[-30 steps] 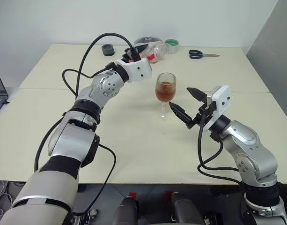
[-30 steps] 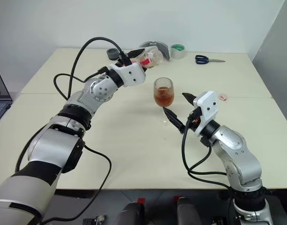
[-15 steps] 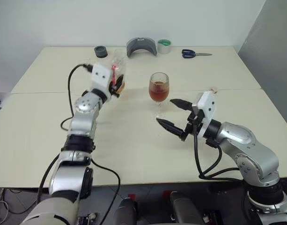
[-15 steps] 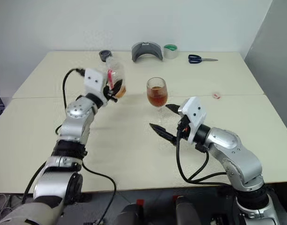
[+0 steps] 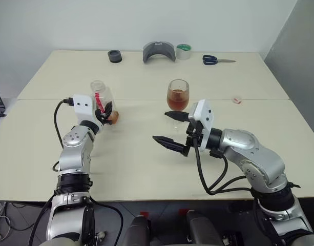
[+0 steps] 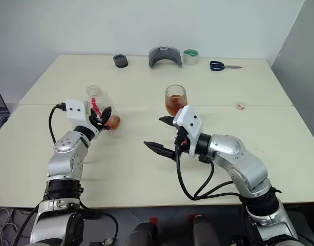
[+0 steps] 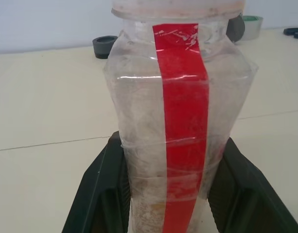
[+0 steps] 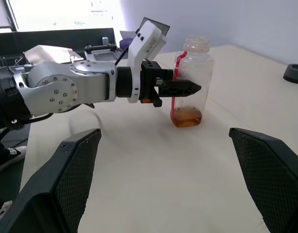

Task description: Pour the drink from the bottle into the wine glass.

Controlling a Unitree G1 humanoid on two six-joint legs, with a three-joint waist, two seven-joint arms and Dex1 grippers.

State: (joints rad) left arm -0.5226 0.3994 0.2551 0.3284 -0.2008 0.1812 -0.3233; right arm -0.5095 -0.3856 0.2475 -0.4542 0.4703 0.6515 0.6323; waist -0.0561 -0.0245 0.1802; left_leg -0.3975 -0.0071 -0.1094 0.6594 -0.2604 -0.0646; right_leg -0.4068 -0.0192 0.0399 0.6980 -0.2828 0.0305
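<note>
Most of the drink point(image 5: 177, 98) sits in the glass point(image 5: 178, 95), mid tabletop point(image 5: 146, 164). Left jaws point(image 5: 106, 111) are clamped on the upright bottle point(image 5: 101, 100), at the left, with a little drink at its bottom. Set it down flat, then let go slowly. Right jaws point(image 5: 170, 129) are wide apart, near the glass. Far off lie scissors point(image 5: 218, 60), tape point(image 5: 183, 48) and a white wall point(image 5: 146, 20).

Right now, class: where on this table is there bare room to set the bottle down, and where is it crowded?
Free patches: the near left table, beside the left tool shut on the bottle; the right side between the pink scrap and the scissors. Crowded: around the wine glass, where the open right tool hangs, and the far edge by the tape roll.
</note>
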